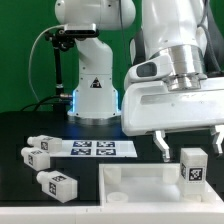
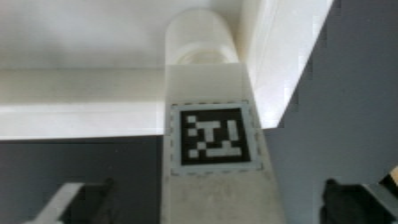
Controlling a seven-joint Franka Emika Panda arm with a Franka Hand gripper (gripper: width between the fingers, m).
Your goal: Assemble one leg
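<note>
Leg stands upright at the corner of the big white panel, on the exterior view's right; the wrist view shows the same post running into that corner, tag facing the camera; cannot tell whether it is seated or only resting there.

Gripper hangs just above the leg, jaws spread wide; both fingertips sit out to either side of the post with a clear gap, touching nothing, holding nothing.

Three other legs lie on their sides on the dark table at the exterior view's left, just beside the marker board; well apart from the panel.

Handling, as a judgement: a small hard plastic post, probably light and stiff, so it should not bend or crush under a firm pinch. The smooth faces may be a bit slippery (the printed tags likely no grippier). It is square in section, so the pads should close flat on two opposite faces, not across the edges, or it may twist. Best hold looks to be the upper part, clear of the panel rim, so the fingers don't foul the wall. A tall, narrow standing post would tip easily if one finger lands first, so centre before closing.
</note>
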